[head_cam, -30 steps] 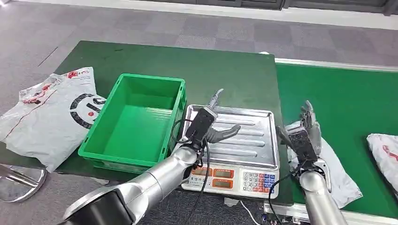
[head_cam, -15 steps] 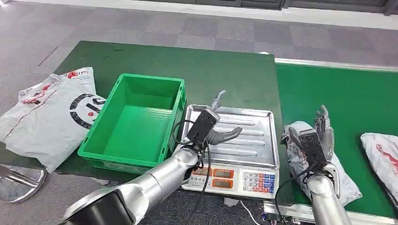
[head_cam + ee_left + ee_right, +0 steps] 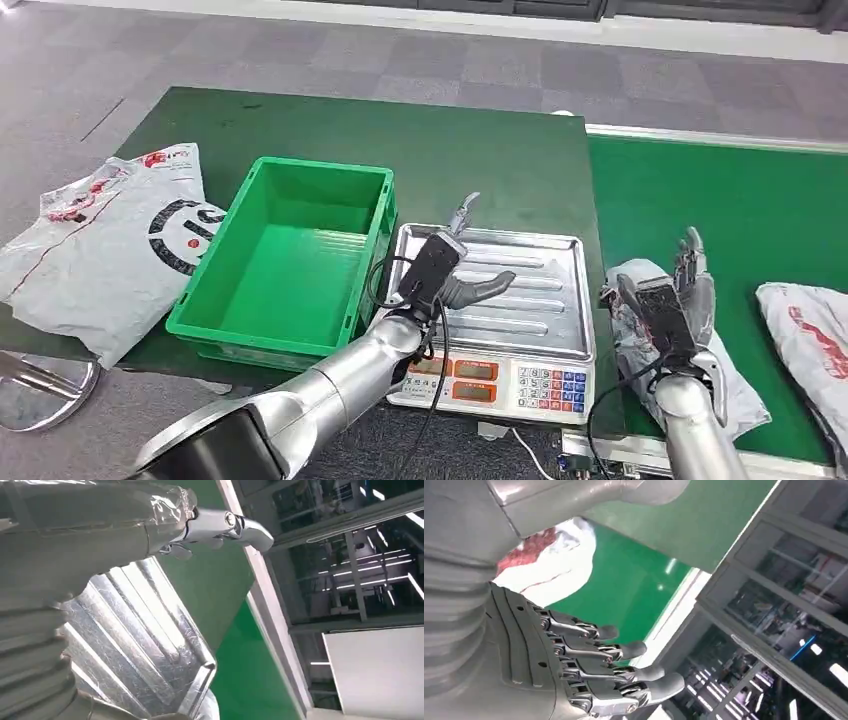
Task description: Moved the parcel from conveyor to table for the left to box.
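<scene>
Spanning the scene, a dark green table (image 3: 300, 125) is joined on its right by a brighter green conveyor (image 3: 730, 200). A green crate (image 3: 285, 255) is set on the table, beside a metal scale (image 3: 520, 300). A grey parcel (image 3: 730, 385) is seen on the conveyor (near its table-side edge). Over it the right hand (image 3: 672, 300) is held with fingers spread, gripping nothing. The left hand (image 3: 455, 270) is held over the scale, fingers apart and empty.

A ribbed, glossy stainless-steel scale tray (image 3: 520, 290) is seen beside a smooth green plastic crate (image 3: 290, 250); crinkled glossy plastic parcel bags (image 3: 100, 240) lie on matt green cloth (image 3: 450, 150).
</scene>
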Available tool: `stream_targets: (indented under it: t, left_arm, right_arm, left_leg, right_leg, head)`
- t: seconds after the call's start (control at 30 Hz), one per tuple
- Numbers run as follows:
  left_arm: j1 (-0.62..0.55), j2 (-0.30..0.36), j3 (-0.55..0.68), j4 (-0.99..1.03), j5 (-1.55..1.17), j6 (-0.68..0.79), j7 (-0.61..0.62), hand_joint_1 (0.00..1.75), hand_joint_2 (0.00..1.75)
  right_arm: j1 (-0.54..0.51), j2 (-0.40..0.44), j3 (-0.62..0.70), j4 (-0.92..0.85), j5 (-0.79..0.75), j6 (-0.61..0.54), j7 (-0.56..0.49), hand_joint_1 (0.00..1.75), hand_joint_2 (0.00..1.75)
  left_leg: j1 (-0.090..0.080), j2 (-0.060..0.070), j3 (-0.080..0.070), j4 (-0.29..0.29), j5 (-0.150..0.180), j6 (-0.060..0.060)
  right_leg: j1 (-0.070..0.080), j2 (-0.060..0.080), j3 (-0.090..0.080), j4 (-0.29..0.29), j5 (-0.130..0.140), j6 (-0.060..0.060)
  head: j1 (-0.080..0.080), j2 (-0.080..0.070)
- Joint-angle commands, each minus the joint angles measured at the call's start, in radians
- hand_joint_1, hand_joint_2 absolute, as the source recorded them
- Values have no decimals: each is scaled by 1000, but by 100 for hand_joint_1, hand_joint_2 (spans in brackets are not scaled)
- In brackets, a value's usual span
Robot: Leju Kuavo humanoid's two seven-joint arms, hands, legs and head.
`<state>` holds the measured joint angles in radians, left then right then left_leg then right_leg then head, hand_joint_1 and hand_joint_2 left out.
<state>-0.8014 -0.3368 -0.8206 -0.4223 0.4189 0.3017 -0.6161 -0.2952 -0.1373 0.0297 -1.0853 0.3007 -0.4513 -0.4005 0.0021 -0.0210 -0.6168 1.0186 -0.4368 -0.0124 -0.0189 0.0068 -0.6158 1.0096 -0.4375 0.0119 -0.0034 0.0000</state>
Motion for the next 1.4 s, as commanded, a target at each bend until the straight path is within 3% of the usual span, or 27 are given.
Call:
stream_targets:
  t: [0.03, 0.13, 0.17, 0.27, 0.5, 0.83, 0.87, 0.9, 1.1, 1.2, 1.27, 1.4]
  left_arm:
    - [-25, -12, -57, 60, 6, -5, -6, 0, 175]
    - [-26, -12, -61, 58, 2, -8, 0, 0, 175]
    - [-25, -12, -48, 63, 5, 5, -6, 0, 175]
    - [-27, -12, -18, 86, -10, 1, -23, 0, 175]
    - [-19, -5, 67, 104, -69, -1, -47, 0, 175]
    - [-16, -4, 107, 102, -111, -4, -42, 0, 175]
    - [-17, -4, 152, 96, -145, -5, -37, 0, 175]
    - [-15, 2, 192, 93, -179, -15, -36, 0, 175]
    - [-15, 2, 192, 93, -179, -15, -36, 0, 175]
    - [-12, 6, 231, 89, -214, -22, -36, 0, 175]
    - [-7, 12, 257, 86, -235, -30, -39, 0, 175]
    - [0, 20, 285, 81, -255, -34, -42, 0, 175]
  right_arm:
    - [21, -1, -138, 24, 69, -49, 29, 0, 175]
    - [39, -17, -168, 57, 93, -52, 60, 0, 175]
    - [76, -46, -174, 77, 177, -94, 199, 0, 175]
    - [133, -71, -246, 107, 128, -64, 104, 0, 175]
    - [147, -83, -264, 63, 154, -38, 124, 0, 175]
    - [114, -98, -253, 116, 170, -34, 135, 0, 175]
    - [86, -129, -234, 197, 183, 11, 170, 0, 175]
    - [56, -178, -165, 307, 269, 144, 288, 0, 175]
    - [56, -178, -165, 307, 269, 144, 288, 0, 175]
    - [31, -218, -106, 366, 337, 306, 370, 0, 175]
    - [6, -257, -58, 419, 350, 461, 386, 0, 175]
    - [-38, -312, 17, 473, 377, 612, 376, 0, 175]
  left_leg:
    - [1, 1, 5, -2, -1, 0]
    - [1, 1, 3, -1, -1, 0]
    - [1, 0, 4, -2, -1, 0]
    - [1, -6, 5, -3, 0, 0]
    - [0, 2, 6, -2, -3, 1]
    - [0, 4, 7, -2, -4, 1]
    - [0, 3, 5, -1, -4, 2]
    - [0, 4, 6, -2, -4, 2]
    - [-1, 4, 4, -1, -3, 2]
    - [-1, 5, 5, -2, -3, 2]
    - [-1, 3, 4, -1, -3, 3]
    - [-1, 6, 6, -2, -3, 3]
  right_leg:
    - [2, -2, 6, -4, -1, -1]
    - [1, -2, 4, -2, -1, -1]
    - [1, -3, 5, -3, -1, -1]
    - [2, -9, 9, -5, -2, -1]
    - [1, -1, 7, -4, -2, 0]
    - [0, 0, 7, -4, -2, 0]
    - [0, 0, 5, -3, -2, 0]
    - [1, 0, 7, -4, -1, -1]
    - [0, 1, 5, -3, -1, 0]
    - [0, 1, 6, -4, -1, 0]
    - [-1, 0, 5, -3, -1, 1]
    - [0, 2, 7, -5, 0, 0]
  head:
    - [0, 0]
    - [0, 0]
    - [0, 0]
    - [0, 0]
    - [0, 0]
    - [0, 0]
    - [0, 0]
    - [0, 0]
    - [0, 0]
    - [0, 0]
    - [0, 0]
    - [0, 0]
